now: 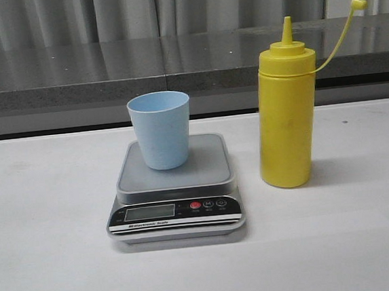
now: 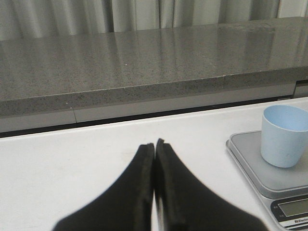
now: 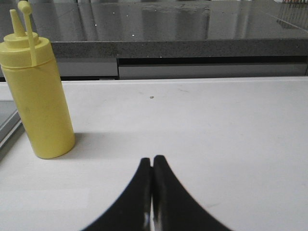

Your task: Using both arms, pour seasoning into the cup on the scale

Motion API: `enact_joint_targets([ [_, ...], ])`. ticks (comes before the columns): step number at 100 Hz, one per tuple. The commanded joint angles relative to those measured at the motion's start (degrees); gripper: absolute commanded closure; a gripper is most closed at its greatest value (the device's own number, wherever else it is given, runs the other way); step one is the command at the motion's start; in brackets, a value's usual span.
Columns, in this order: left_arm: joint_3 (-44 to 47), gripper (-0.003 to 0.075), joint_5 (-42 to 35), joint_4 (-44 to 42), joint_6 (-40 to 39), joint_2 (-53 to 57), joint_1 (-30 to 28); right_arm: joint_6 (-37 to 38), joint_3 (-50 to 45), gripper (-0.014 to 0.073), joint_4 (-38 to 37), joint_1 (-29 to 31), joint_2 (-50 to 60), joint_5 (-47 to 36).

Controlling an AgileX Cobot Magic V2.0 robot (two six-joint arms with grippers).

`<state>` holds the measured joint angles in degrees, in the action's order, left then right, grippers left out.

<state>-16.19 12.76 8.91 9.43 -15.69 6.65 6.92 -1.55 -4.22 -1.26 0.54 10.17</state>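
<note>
Table (image 1: pixel 48 267) fills the lower two thirds of your front view, white and flat, with a grey stone ledge (image 1: pixel 72 74) running across the upper part and pale curtains (image 1: pixel 128 12) above it.

Next in size, the bottle (image 1: pixel 286 120) stands upright right of centre, its nozzle uncapped and the small cap (image 1: pixel 358 3) hanging out on its tether toward the upper right corner. Just beside it, left of centre, sits the scale (image 1: pixel 175 195), display and red button facing you, not touching the bottle. The cup (image 1: pixel 160 130) stands upright on the scale's grey platform, toward its back edge.

Neither arm shows in your front view. In the left wrist view, the left gripper (image 2: pixel 154 147) is at the bottom centre with its fingers pressed together and holding nothing; the cup (image 2: pixel 285 135) and scale (image 2: pixel 250 159) lie at the right edge, well apart from the fingertips with bare table between. In the right wrist view, the right gripper (image 3: pixel 152 161) is likewise clenched on nothing at the bottom centre; the bottle (image 3: pixel 41 96) stands at the left side, apart from the fingers, with a sliver of the scale (image 3: pixel 7 125) at the far left edge. Both grippers sit low, aimed level toward the ledge, with nothing between them and their targets.
</note>
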Motion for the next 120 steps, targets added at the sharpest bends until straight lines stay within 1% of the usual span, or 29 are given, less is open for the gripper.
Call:
enact_joint_targets([
  [1, -1.6, 0.074, -4.6, 0.6, -0.6, -0.4, -0.2, -0.4, 0.9, 0.0662, 0.0, 0.4, 1.1, -4.9],
  [88, -1.6, 0.074, -4.6, 0.6, -0.6, -0.4, -0.2, -0.4, 0.9, 0.0662, 0.0, 0.4, 1.1, -4.9],
  [92, -1.5, 0.074, -4.9, -0.6, -0.6, -0.4, -0.2, -0.4, 0.9, 0.0662, 0.0, 0.4, 1.1, -4.9],
  [102, 0.3, 0.074, -7.3, -5.2, -0.6, -0.3, -0.2, -0.4, 0.9, 0.0662, 0.0, 0.4, 1.1, -4.9],
  [108, 2.0, 0.074, -10.6, -6.8, -0.7, -0.2, -0.2, -0.4, 0.9, 0.0662, 0.0, 0.4, 1.1, -4.9],
  [120, 6.6, 0.074, -17.2, -7.3, -0.7, 0.8, -0.2, -0.4, 0.9, 0.0662, 0.0, 0.4, 1.1, -4.9],
])
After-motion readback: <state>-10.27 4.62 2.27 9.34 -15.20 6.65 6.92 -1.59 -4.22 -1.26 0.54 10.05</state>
